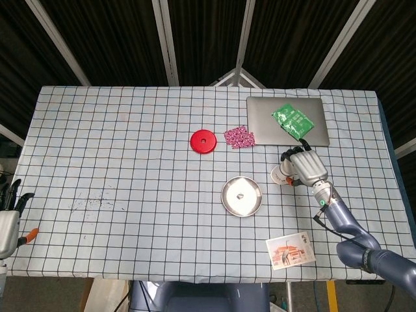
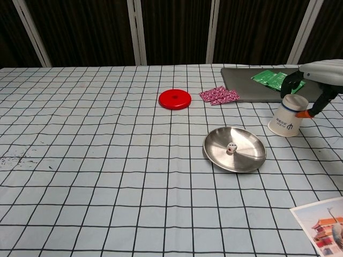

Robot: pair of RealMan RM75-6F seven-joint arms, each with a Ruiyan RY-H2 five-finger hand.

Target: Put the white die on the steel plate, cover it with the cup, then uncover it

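The white die [image 2: 231,148] lies inside the steel plate [image 2: 247,145], right of the table's middle; in the head view the die [image 1: 240,195] is a small speck on the plate [image 1: 251,203]. A white paper cup [image 2: 289,118] stands mouth-down just right of the plate. My right hand [image 2: 317,75] reaches over the cup's top and grips it between dark fingers and thumb; from above the hand [image 1: 307,166] covers most of the cup [image 1: 279,175]. My left hand [image 1: 8,218] hangs off the table's front left edge, fingers apart, holding nothing.
A red disc [image 2: 174,98] and a pink patterned packet [image 2: 218,95] lie behind the plate. A grey slab [image 2: 241,84] with a green packet [image 2: 270,79] on it sits at the back right. A picture card [image 2: 321,222] lies at the front right corner.
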